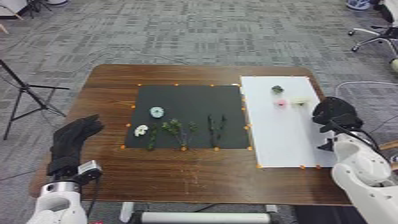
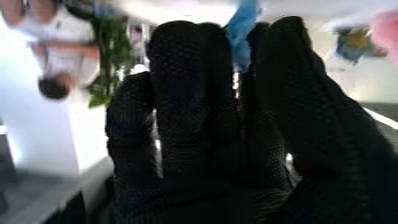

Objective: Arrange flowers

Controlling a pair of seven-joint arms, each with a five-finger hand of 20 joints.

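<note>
Apparently, the arranging is only partly done. On the white sheet (image 1: 284, 142), three small flower heads are set towards the far edge: a dark green head (image 1: 277, 89), with a pink head (image 1: 281, 102) and a cream head (image 1: 299, 101) side by side just nearer. On the black mat (image 1: 182, 97), a pale blue bloom (image 1: 156, 112) is seen towards the left edge, and a white bloom (image 1: 140, 130) is seen close to that same edge, nearer the front. Green stems are laid in a loose row along the near edge: a single stem (image 1: 152, 138), a branching sprig (image 1: 173, 128) in the middle, and two slender stems (image 1: 211, 131) towards the right edge. If the sheet is meant for the finished display, the two blooms and the greenery are left to be placed, so more than half may be unfinished. At the right edge of the sheet, the right hand (image 1: 336, 112) is held with fingers partly curled and close together, with a blue flower between the fingertips. Beyond the mat's left edge, by the left edge of the table (image 1: 200, 182), the left hand (image 1: 75, 137) is held with fingers extended and loosely apart.
</note>
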